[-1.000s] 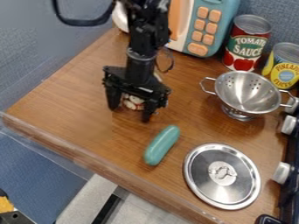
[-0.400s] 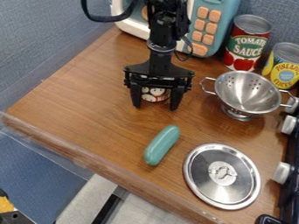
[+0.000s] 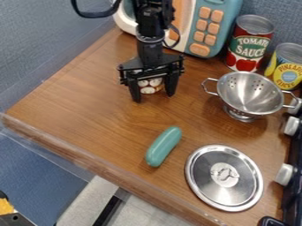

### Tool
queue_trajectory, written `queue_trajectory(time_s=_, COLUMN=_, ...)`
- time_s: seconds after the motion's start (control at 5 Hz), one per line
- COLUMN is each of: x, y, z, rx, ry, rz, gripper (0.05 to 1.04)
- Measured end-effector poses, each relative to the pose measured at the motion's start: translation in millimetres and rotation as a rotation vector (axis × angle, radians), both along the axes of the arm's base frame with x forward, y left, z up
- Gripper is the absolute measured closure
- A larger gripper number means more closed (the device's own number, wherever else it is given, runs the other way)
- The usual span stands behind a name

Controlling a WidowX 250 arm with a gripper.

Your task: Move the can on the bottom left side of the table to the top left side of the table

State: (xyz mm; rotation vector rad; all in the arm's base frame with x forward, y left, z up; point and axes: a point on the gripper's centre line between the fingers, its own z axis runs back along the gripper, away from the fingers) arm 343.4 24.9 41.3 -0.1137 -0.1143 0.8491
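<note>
Brown wood table (image 3: 70,106) beside blue-gray wall (image 3: 41,44); black fingers (image 3: 171,84) pinch the can (image 3: 149,89).

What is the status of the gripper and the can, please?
Gripper over upper part of table, can between fingers. Toy microwave behind, might crowd placing.

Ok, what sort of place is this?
Probably a toy kitchen corner: a toy microwave at the back, a metal colander and a round lid on the wooden table.

Red-and-white can (image 3: 149,86) in the hand (image 3: 154,98)
</note>
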Motion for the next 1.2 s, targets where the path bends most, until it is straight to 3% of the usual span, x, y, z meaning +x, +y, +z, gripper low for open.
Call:
queue_trajectory(time_s=0.4, x=6, y=17, z=1.5, rx=0.001, ry=-0.045, rz=0.109, gripper=0.083)
queue_trajectory(time_s=1.2, x=18, y=71, z=12.2, rx=0.029, ry=-0.075, rz=0.241, gripper=0.083)
